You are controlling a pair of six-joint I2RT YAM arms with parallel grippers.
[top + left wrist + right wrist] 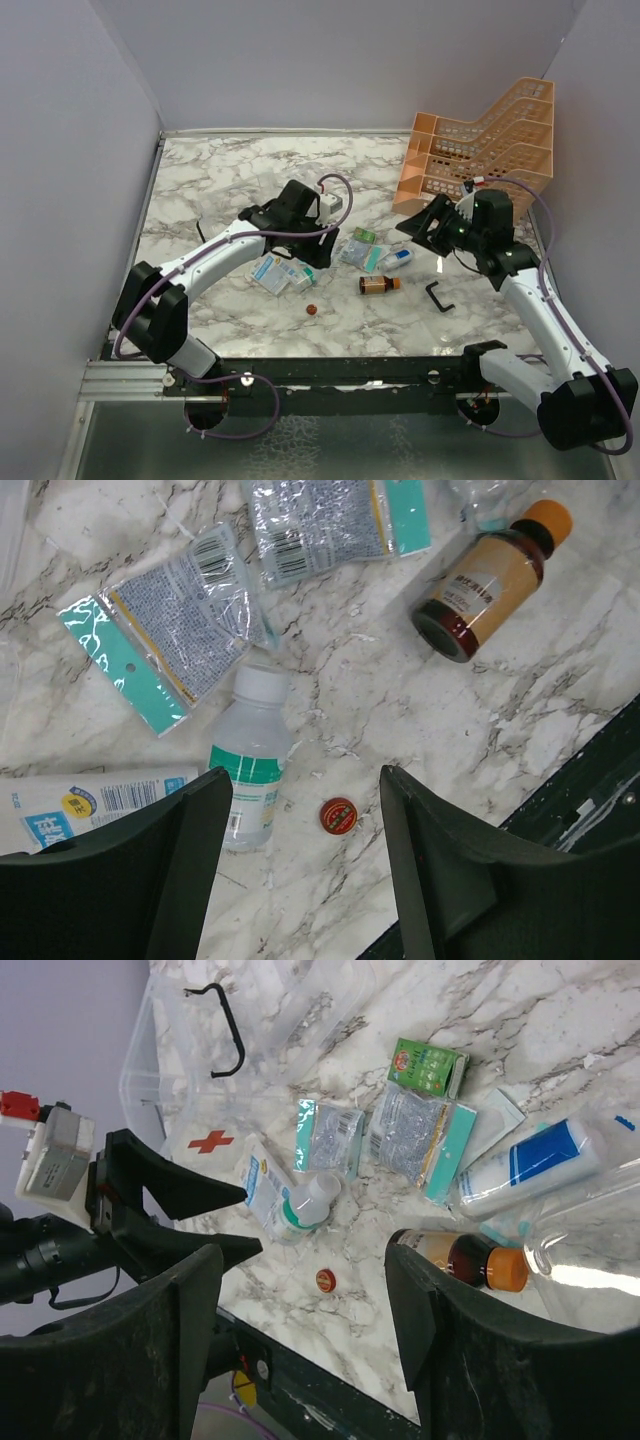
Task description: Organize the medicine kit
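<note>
Left end effector (303, 785) hangs fingers apart, empty, with a white bottle (250, 760) and red cap (338, 815) below it. Right end effector (300, 1255) is also apart, a brown bottle (460, 1258) beside its finger.

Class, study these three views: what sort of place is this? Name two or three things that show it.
Probably a robotics test cell: plain walls box in a marble-patterned table, a left arm and right arm are bolted at its near edge, and medicine items like a brown bottle lie scattered.

The white carton (100, 802) is cut off at the frame edge.
</note>
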